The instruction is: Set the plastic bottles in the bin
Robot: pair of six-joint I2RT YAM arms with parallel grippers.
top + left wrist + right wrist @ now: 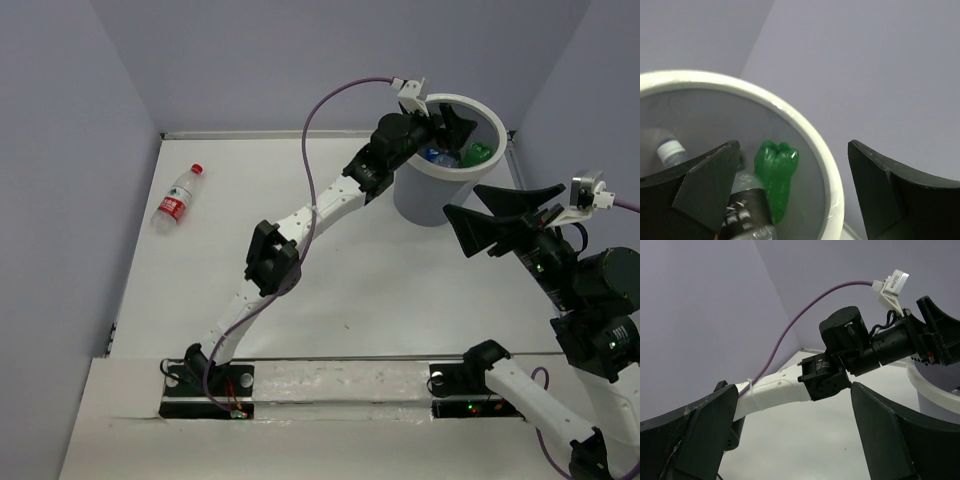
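The bin [415, 195] is a grey bucket with a thick white rim and stands at the back right. My left gripper [450, 125] hangs open over its mouth. In the left wrist view the left gripper [792, 147] is wide open above the bin rim [810, 135]. Inside lie a green bottle [774, 175], a dark-labelled bottle [747, 215] and a clear white-capped bottle [671, 150]. A clear red-labelled bottle [178, 197] lies on the table at the far left. My right gripper [505, 215] is open and empty just right of the bin.
The right wrist view shows the right gripper [792, 390] open, with the left arm [840, 370] stretched across ahead and the bin rim [930, 390] at the right. Purple-grey walls close the table on the left, back and right.
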